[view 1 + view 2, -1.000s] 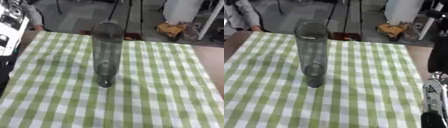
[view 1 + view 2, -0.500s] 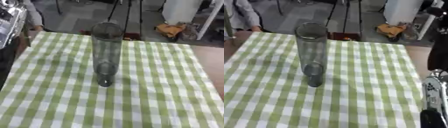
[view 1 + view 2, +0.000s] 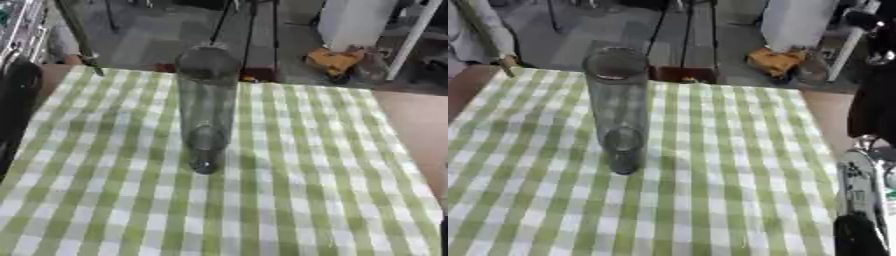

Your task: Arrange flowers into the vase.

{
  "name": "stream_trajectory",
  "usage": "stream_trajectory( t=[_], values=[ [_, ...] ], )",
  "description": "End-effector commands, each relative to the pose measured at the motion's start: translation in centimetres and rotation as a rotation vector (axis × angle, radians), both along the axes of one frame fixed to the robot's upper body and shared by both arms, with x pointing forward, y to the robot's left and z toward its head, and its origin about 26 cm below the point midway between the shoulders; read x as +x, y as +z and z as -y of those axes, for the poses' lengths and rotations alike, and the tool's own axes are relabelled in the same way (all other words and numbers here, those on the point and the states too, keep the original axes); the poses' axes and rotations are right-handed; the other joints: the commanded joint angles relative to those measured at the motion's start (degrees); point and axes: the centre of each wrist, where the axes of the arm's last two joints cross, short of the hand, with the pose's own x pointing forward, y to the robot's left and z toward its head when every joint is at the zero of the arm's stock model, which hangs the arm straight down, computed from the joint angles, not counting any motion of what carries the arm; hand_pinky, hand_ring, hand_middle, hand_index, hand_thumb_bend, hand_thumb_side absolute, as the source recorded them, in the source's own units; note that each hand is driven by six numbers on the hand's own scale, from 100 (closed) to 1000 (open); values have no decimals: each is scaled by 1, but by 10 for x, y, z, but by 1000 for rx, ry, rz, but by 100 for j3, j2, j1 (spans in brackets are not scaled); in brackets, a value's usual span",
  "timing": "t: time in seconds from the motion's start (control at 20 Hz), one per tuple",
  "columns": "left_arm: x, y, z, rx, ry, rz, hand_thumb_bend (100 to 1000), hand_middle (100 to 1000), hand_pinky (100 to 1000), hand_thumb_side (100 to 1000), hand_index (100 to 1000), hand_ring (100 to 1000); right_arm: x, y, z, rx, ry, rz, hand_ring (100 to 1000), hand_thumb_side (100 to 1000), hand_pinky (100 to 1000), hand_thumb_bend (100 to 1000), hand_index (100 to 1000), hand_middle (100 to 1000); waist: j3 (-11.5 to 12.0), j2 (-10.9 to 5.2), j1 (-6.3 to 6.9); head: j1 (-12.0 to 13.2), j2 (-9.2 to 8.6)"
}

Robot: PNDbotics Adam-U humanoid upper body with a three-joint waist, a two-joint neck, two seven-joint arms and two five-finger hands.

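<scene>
Glass vase (image 3: 206, 107) upright, empty, unmoved at cloth (image 3: 306, 190) centre. Left arm (image 3: 17, 95) now lower at 9 o'clock; right arm (image 3: 859, 200) at 4 o'clock. Hands' state: cannot tell. Green flower stem visible at upper left; arranging not begun.

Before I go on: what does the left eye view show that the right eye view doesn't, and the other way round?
Only the left eye view shows a black arm part along the cloth's left edge. Only the right eye view shows a black and silver arm at the lower right, with a dark upright shape above it. No hand can be made out in either. Both show the tall clear vase, upright and empty, on the green checked tablecloth, and no flowers on the table.
</scene>
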Motion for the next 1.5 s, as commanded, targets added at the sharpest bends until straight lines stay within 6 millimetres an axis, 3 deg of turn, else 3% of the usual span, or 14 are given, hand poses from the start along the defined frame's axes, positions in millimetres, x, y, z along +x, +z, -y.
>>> stream_trajectory(
  t=[0.05, 0.65, 1.5],
  values=[
    [-10, 17, 6, -41, -40, 50, 100, 100, 100, 615, 100, 100, -3, 8, -1, 1, 10, 33, 726, 923, 613, 100, 745, 653, -18, -139, 44, 35, 10],
    [0, 36, 7, -191, -61, 40, 100, 100, 100, 642, 100, 100, -3, 7, 0, -2, 5, 26, 723, 942, 616, 100, 744, 655, -47, -319, 187, 49, 207],
    [-7, 37, 44, -286, -195, 46, 100, 100, 100, 662, 101, 100, -2, 8, -4, 9, 29, 25, 725, 929, 614, 100, 742, 653, -194, -220, 152, 198, 171]
  ],
)
